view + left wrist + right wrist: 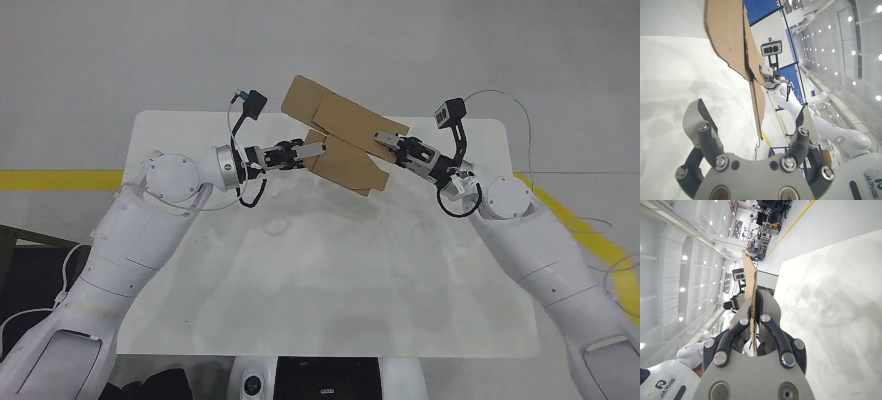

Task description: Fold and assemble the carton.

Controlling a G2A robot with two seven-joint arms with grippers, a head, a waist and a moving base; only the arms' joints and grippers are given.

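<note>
Carton [345, 125] hangs clamped at three o'clock by right pincer [383, 138]; left pincer [315, 150] gapes wide at nine o'clock.

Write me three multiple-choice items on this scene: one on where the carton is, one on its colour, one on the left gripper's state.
1. Where is the carton?
A) flat on the floor
B) held over the far side of the table
C) inside a bin

2. What colour is the carton?
A) brown
B) white
C) blue

3. How is the left gripper?
A) shut on the carton
B) shut on nothing
C) open

Key:
1 B, the right gripper clamps it in the air there.
2 A, it is plain brown cardboard.
3 C, its fingers stand spread, with the carton's edge ahead of them.
</note>
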